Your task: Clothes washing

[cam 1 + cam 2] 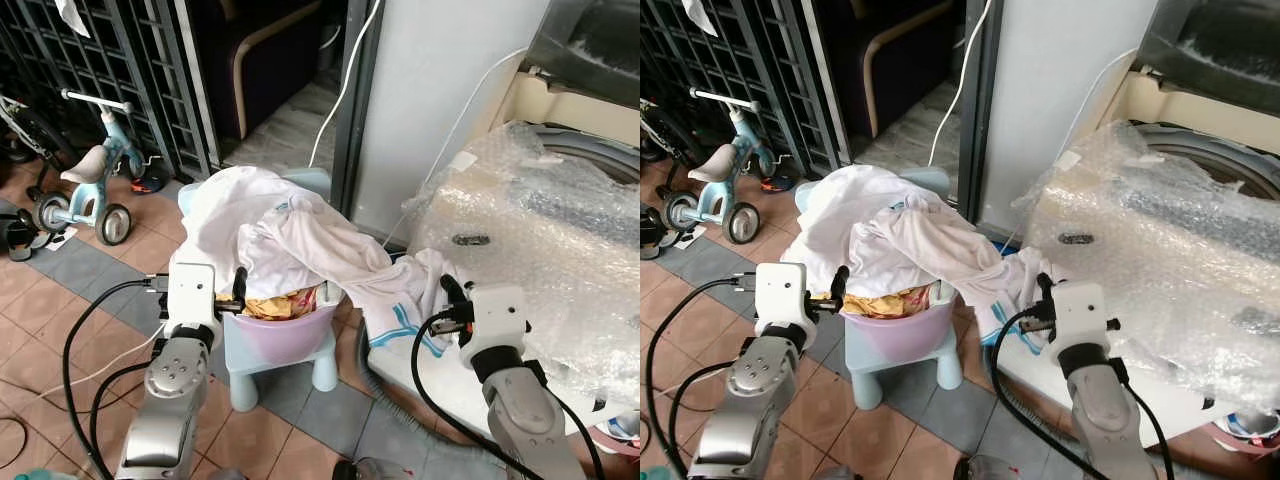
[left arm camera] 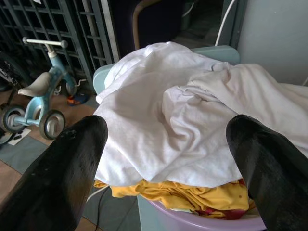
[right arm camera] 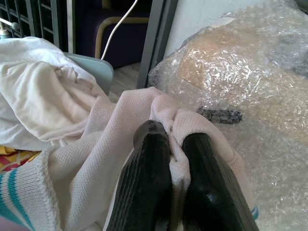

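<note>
Right wrist view has the right gripper (image 3: pixel 175 144) pinched tight on a fold of a white knit garment with teal stripes (image 3: pixel 72 178), the cloth bunched up between the two black fingers (image 3: pixel 149 168). From the head camera, that garment trails from the heaped laundry across to the gripper, hanging between the basin and the washing machine (image 1: pixel 560 260), which sits to the robot's right under a wrap of bubble plastic (image 1: pixel 520 230). The laundry pile (image 1: pixel 270 235), mostly white with a yellow piece (image 2: pixel 192 195) underneath, overflows a lilac basin (image 1: pixel 285 335) set on a small pale-blue plastic chair (image 1: pixel 300 365). The left gripper (image 2: pixel 166 144) hangs just in front of the pile at the basin's near-left rim, fingers spread wide and holding nothing. Black cables (image 1: pixel 80 350) loop off both wrists toward the tiled floor (image 1: pixel 60 300). Behind the chair stand a grey metal door post (image 1: pixel 350 100) and a white cord (image 1: pixel 345 80) hanging down it. Off to the robot's left a child's blue tricycle (image 1: pixel 90 180) is parked against a dark metal grille (image 1: pixel 110 60).
</note>
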You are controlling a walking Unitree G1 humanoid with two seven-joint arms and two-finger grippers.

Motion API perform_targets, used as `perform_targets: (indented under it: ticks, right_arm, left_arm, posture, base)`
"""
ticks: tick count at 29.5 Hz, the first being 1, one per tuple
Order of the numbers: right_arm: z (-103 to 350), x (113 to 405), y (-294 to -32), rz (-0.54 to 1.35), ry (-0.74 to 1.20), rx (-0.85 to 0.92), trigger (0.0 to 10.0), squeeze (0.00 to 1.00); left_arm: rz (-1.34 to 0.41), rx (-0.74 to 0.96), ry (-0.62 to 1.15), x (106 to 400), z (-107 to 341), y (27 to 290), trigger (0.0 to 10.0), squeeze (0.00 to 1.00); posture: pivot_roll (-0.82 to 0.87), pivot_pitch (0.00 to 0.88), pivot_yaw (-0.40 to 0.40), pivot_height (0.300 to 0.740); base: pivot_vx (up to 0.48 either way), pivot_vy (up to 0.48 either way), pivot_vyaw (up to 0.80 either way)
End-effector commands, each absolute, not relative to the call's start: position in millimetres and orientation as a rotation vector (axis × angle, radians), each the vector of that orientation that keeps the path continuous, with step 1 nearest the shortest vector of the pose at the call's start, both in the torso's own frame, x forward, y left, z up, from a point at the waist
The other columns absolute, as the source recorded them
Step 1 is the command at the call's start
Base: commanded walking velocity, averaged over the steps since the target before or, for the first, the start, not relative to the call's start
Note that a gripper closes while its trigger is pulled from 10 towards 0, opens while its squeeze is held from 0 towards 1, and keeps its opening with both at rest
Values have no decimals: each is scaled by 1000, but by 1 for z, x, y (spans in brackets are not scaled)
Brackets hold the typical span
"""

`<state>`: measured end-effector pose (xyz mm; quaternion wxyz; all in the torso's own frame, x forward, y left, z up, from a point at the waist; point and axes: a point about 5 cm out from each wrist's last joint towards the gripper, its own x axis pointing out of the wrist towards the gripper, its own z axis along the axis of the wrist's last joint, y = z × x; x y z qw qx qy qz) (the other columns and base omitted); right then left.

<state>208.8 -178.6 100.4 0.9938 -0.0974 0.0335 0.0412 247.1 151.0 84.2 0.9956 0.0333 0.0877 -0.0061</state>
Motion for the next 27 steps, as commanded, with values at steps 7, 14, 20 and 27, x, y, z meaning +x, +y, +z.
perform_targets:
  ticks: [7,14,20,27]
  right_arm:
    - [113,218,-181,51,50,-189,10000,0]
    - [120,234,-181,54,20,-201,10000,0]
    - [128,246,-181,58,-12,-213,10000,0]
    - [134,252,-183,41,-33,-227,10000,0]
  left_arm:
    - [-43,62,191,246,87,147,10000,0]
    - [-41,66,199,247,87,147,10000,0]
    - [-22,66,184,252,94,146,10000,0]
    - [-16,43,169,246,101,152,10000,0]
  posture:
    - [-46,0,9,740]
    - [-36,0,4,740]
    - [-18,6,6,740]
    - [-18,41,7,740]
  base:
    - [0,-458,-343]
    - [0,-290,-391]
    - [0,0,0]
    - [0,0,-457]
